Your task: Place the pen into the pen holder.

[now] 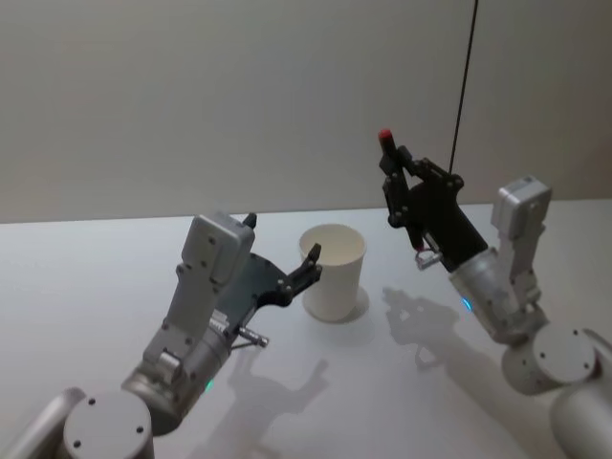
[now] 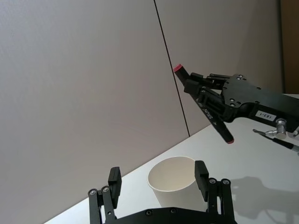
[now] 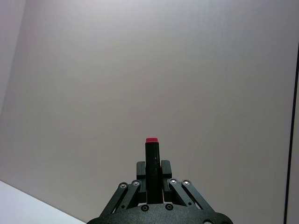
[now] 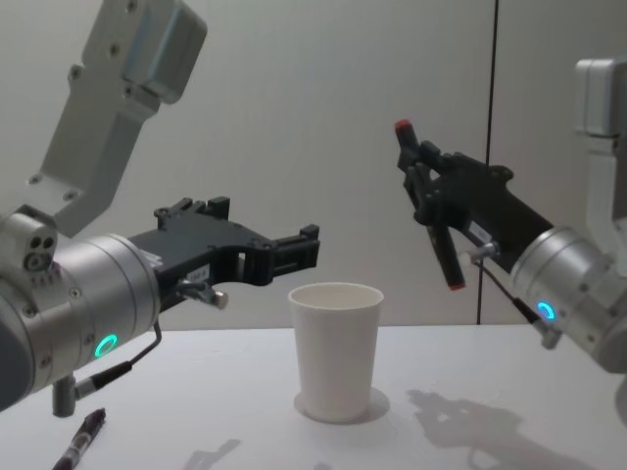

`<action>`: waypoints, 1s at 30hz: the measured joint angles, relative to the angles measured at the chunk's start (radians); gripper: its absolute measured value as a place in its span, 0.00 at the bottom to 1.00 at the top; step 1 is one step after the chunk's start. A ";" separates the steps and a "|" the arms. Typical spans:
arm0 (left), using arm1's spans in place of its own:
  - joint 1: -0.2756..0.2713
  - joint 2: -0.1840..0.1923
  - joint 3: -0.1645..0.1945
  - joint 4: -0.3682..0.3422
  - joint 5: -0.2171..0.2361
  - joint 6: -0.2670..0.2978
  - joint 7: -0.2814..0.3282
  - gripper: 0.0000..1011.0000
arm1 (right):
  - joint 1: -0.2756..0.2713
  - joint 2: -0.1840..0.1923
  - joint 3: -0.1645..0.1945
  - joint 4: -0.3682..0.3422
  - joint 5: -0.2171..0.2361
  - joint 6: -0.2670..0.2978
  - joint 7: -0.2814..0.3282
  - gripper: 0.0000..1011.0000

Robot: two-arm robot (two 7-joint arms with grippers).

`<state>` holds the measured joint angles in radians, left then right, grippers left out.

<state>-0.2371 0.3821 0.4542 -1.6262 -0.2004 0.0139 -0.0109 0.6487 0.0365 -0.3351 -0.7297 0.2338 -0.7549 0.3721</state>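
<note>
The pen holder (image 1: pixel 333 273), a plain white tapered cup, stands upright on the white table (image 1: pixel 96 287); it also shows in the left wrist view (image 2: pixel 175 184) and the chest view (image 4: pixel 336 348). My right gripper (image 1: pixel 395 177) is shut on the pen (image 1: pixel 387 143), a black one with red ends, held tilted in the air above and to the right of the cup. The same pen (image 2: pixel 212 116) (image 4: pixel 441 240) (image 3: pixel 152 151) appears in the other views, clamped by the right gripper (image 2: pixel 198 86) (image 4: pixel 419 171) (image 3: pixel 153 170). My left gripper (image 1: pixel 282 239) (image 4: pixel 265 230) (image 2: pixel 158 171) is open just left of the cup, not touching it.
A dark pen-like object (image 4: pixel 83 441) lies on the table at the near left, under my left arm. A plain grey wall with a thin black vertical line (image 1: pixel 466 76) stands behind the table. Bare table surface lies in front of the cup.
</note>
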 joint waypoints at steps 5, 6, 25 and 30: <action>0.000 0.000 0.000 0.000 0.000 0.000 0.000 0.99 | 0.060 -0.031 -0.002 0.113 0.040 -0.067 0.047 0.17; 0.000 0.000 0.000 0.000 0.000 0.000 0.000 0.99 | 0.076 -0.040 -0.002 0.145 0.056 -0.085 0.065 0.17; 0.000 0.000 0.000 0.000 0.000 0.000 0.000 0.99 | 0.266 -0.142 0.043 0.474 0.258 -0.205 0.320 0.17; 0.000 0.000 0.000 0.000 0.000 0.000 0.000 0.99 | 0.302 -0.163 0.061 0.536 0.297 -0.212 0.377 0.17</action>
<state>-0.2371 0.3821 0.4542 -1.6262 -0.2003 0.0138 -0.0109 0.9508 -0.1269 -0.2744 -0.1934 0.5303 -0.9672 0.7494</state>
